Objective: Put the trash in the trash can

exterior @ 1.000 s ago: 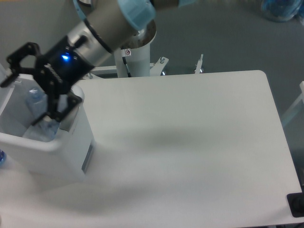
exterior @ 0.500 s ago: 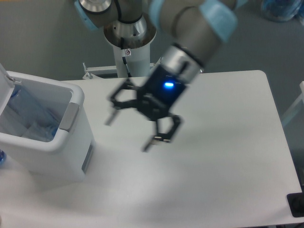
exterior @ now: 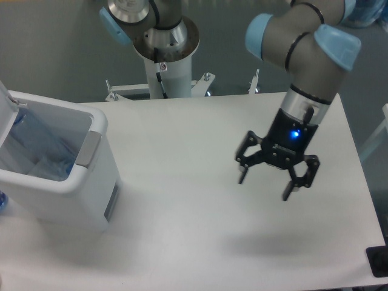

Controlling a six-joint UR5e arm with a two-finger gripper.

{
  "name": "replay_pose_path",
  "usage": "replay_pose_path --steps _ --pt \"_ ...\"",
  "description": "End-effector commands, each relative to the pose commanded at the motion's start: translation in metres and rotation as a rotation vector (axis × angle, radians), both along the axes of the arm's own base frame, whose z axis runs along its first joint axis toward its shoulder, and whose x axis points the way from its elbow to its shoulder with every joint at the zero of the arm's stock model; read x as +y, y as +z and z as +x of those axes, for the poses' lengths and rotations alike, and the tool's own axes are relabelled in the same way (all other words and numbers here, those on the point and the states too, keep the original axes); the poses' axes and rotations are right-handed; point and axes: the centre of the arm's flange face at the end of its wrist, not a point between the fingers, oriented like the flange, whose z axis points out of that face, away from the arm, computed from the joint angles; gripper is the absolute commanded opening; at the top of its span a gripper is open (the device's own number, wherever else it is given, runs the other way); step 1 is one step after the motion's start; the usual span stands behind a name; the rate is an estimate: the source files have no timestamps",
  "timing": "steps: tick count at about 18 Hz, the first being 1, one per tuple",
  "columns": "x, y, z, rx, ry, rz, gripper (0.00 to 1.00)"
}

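Observation:
The white trash can (exterior: 91, 176) stands at the table's left edge with its lid swung open to the left and a grey panel on its right side. Inside it lies a clear plastic bottle (exterior: 30, 142) among bluish clear plastic; its label and the white wrapper do not show. My gripper (exterior: 264, 187) hangs open and empty above the right half of the table, far from the can, fingers pointing down.
The white table (exterior: 200, 242) has a rounded far right corner. The arm's white base column (exterior: 167, 70) stands behind the table's back edge. A dark object (exterior: 379, 260) sits at the table's front right corner.
My gripper has swung from over the trash can, across the middle of the table, to the right side. It stays open and empty.

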Motion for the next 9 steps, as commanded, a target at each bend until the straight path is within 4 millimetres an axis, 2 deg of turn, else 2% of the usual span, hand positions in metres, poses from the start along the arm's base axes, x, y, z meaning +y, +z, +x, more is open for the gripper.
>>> replay_pose_path --steps 3,9 --pt "-0.008 -0.017 -0.002 0.022 -0.061 -0.084 1.00" --pt "-0.007 -0.023 0.003 0.051 -0.135 -0.155 1.00"
